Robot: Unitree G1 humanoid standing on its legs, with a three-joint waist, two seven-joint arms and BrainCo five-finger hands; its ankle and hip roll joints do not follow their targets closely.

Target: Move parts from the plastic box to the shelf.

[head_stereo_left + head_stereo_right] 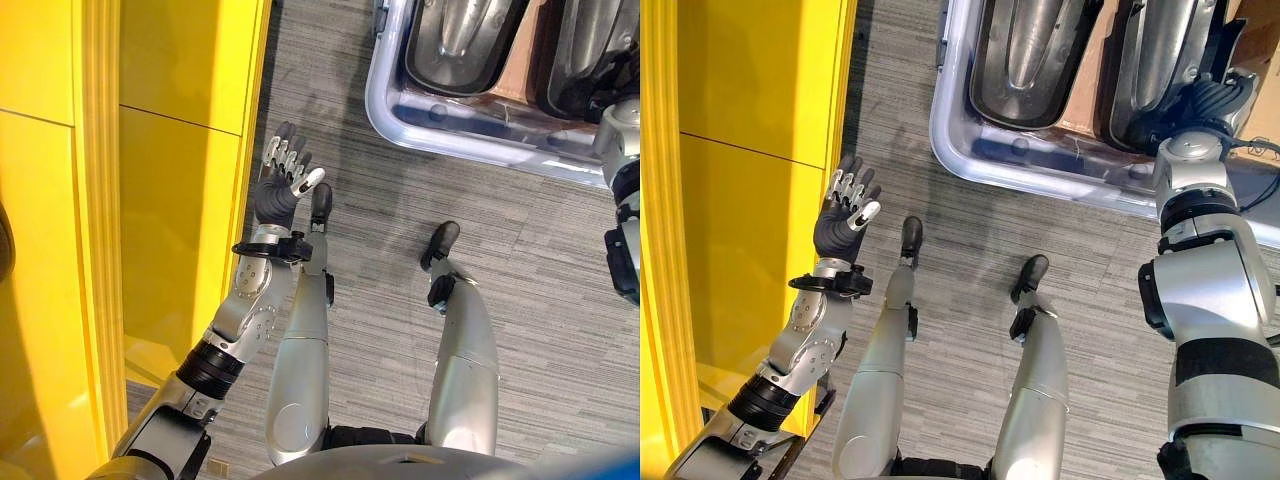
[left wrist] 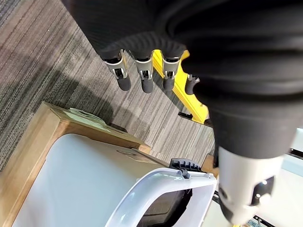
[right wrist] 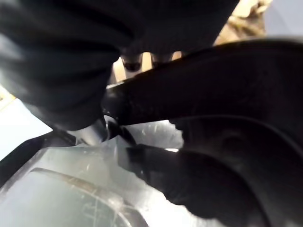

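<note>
Yellow shelf (image 1: 180, 180) edge beside open left hand (image 1: 285, 185), plastic box (image 1: 1040, 150) apart

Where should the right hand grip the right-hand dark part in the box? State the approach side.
Probably its right rim, coming from above: the part lies flat and lengthwise in the plastic box, whose walls block the sides. The right hand hangs over it.

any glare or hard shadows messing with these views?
Left eye view: soft shadow on the carpet beside the yellow shelf. Right eye view: bright highlights on the metal parts in the plastic box. Left wrist view: left robot hand shadows the carpet. Right wrist view: right robot hand looms dark, glints below.
</note>
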